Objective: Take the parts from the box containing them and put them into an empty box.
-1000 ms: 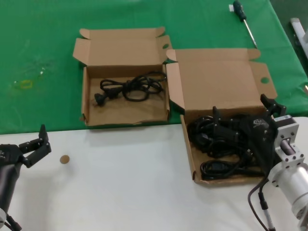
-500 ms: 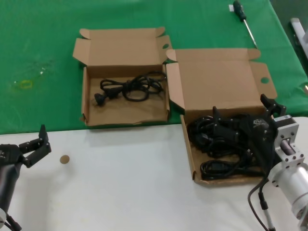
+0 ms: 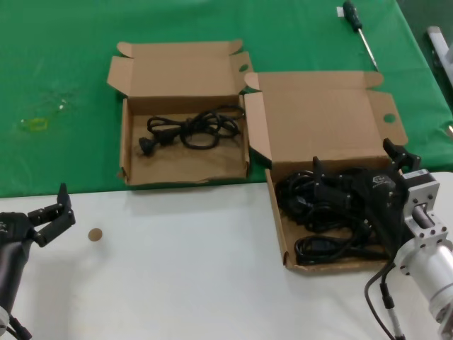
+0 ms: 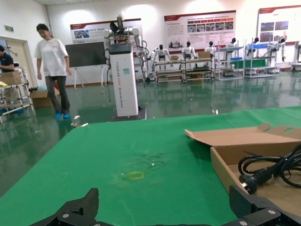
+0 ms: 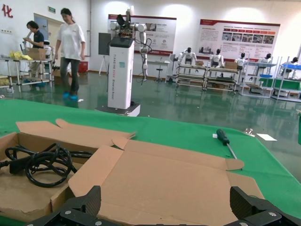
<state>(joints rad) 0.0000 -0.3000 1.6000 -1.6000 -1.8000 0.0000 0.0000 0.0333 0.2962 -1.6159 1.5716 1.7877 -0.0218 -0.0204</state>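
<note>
Just beneath the right hand point(image 3: 354, 188), spread wide and low over the larger shallow brown cardboard box point(image 3: 277, 225), lie the tangled black rubber power cords point(image 3: 322, 212). Nothing has shifted over the last second, so no cord looks gripped yet. Well to its left, the smaller brown cardboard box point(image 3: 127, 152) already holds one cord. The left hand point(image 3: 53, 212) waits open above the white surface point(image 3: 184, 262).

The worktop point(image 3: 177, 269) is seen white at the near side, green-covered beyond. The smaller box point(image 3: 185, 170) is set at 11 o'clock, the larger box point(image 3: 283, 227) at 3, touching. A screwdriver point(image 3: 359, 32) is laid at 1, a small brown disc point(image 3: 94, 234) at 8.
</note>
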